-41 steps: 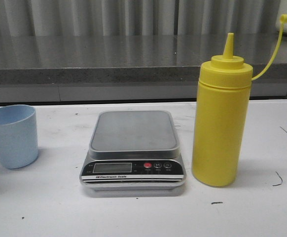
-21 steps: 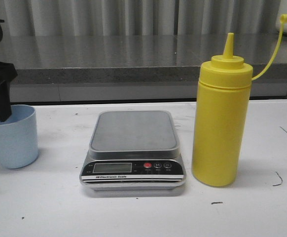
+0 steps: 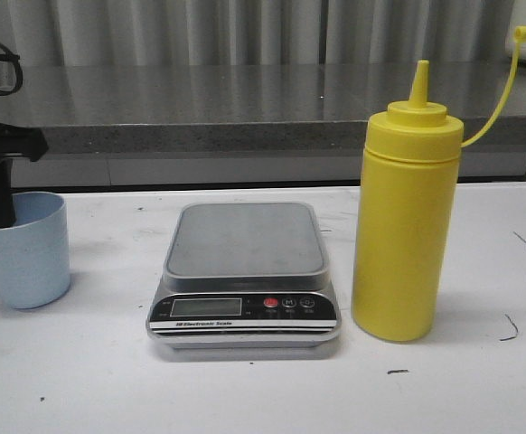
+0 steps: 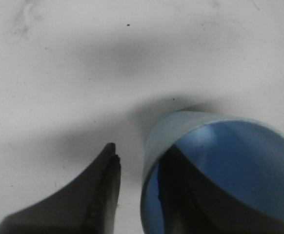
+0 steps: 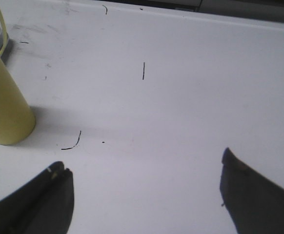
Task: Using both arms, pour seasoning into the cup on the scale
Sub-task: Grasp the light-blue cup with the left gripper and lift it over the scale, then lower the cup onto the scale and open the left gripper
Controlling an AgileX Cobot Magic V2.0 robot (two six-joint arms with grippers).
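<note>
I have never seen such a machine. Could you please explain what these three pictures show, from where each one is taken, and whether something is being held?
This is a robot with two black arms; each ends in a two-fingered gripper. The front picture looks forward over a white table. On it stand a small pale blue plastic cup, a flat silver-grey kitchen scale with nothing on its platform, and a tall yellow squeeze bottle, cap off. The other two pictures come from cameras on the wrists. The left gripper has one finger inside the cup and one outside, straddling its wall; whether it already pinches is unclear. The right gripper is open above bare table, the bottle off to one side, holding nothing.
</note>
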